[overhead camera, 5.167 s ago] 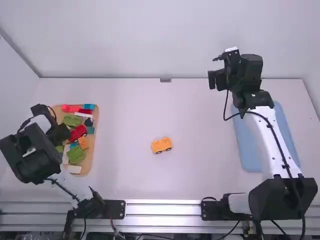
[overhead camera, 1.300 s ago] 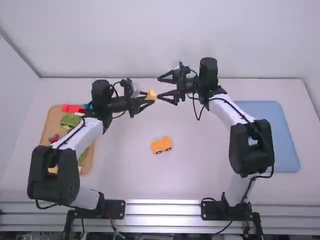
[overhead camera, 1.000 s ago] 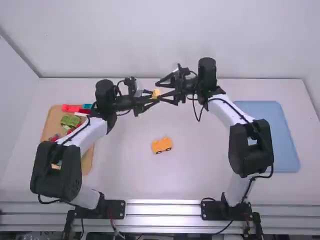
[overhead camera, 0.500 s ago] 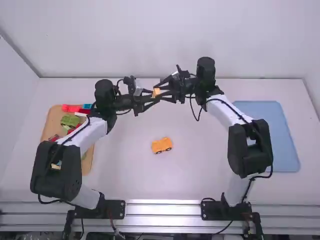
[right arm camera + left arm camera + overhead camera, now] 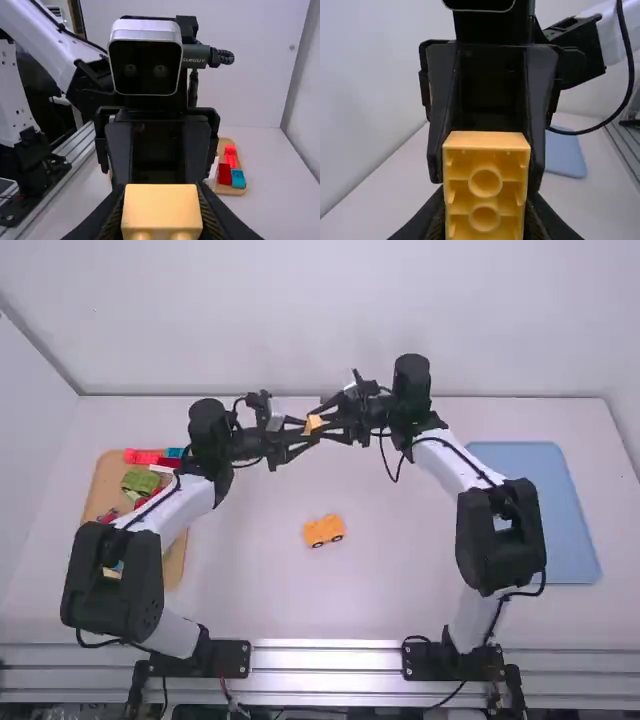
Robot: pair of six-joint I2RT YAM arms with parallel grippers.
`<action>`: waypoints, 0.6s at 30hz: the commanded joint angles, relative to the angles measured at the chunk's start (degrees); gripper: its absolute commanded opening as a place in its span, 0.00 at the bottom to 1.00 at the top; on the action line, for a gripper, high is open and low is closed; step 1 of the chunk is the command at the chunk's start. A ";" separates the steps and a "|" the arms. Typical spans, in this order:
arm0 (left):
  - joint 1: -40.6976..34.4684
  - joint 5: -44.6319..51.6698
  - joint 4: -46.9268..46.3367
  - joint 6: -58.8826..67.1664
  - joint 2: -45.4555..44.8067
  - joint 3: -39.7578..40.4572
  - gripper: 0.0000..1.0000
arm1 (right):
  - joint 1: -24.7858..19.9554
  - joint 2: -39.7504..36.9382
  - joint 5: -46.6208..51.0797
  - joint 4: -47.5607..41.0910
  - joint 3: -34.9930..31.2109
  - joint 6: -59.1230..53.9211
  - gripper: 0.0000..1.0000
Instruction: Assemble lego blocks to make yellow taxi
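High over the back middle of the table, my left gripper [image 5: 304,433] and my right gripper [image 5: 324,421] meet at a small yellow block [image 5: 313,424]. In the left wrist view, the hollow underside of the block [image 5: 485,187] faces the camera, with fingers of the left gripper [image 5: 485,220] closed on its sides and the other gripper's fingers along its upper part. The right wrist view has the block [image 5: 161,207] between the fingers of the right gripper [image 5: 161,220]. An orange-yellow wheeled car base [image 5: 323,530] rests on the table below.
A wooden tray [image 5: 176,558] of coloured blocks lies at the left, partly under the left arm, with a green block [image 5: 140,481] and a red block [image 5: 143,456] in it. On the right lies a blue mat [image 5: 560,510], partly behind the right arm.
The left arm has come from the tray to the middle with the yellow block. My right gripper has swung in from the right and shut on it. The car base has stayed put.
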 commanded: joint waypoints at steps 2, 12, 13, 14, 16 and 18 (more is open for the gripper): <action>0.22 -0.85 0.39 -0.68 -0.04 -0.44 0.18 | 0.15 0.57 -2.27 0.15 1.27 0.04 0.26; 0.17 -5.70 -4.24 -0.37 -0.04 -0.44 0.99 | -1.70 0.55 10.93 6.21 1.29 12.04 0.09; 0.17 -10.21 -7.17 0.39 -0.04 -0.44 0.99 | -2.32 0.52 14.19 6.38 1.29 13.46 0.09; 0.15 -12.28 -8.52 1.09 -0.04 -0.44 0.99 | -2.58 0.44 16.09 6.19 1.29 13.64 0.09; 0.17 -20.68 -13.99 3.34 -0.04 -0.44 0.99 | -3.23 0.07 23.50 3.04 1.29 13.46 0.08; 0.15 -28.13 -18.43 3.63 -0.04 -0.44 0.99 | -3.37 -0.66 33.05 -2.64 1.38 12.37 0.06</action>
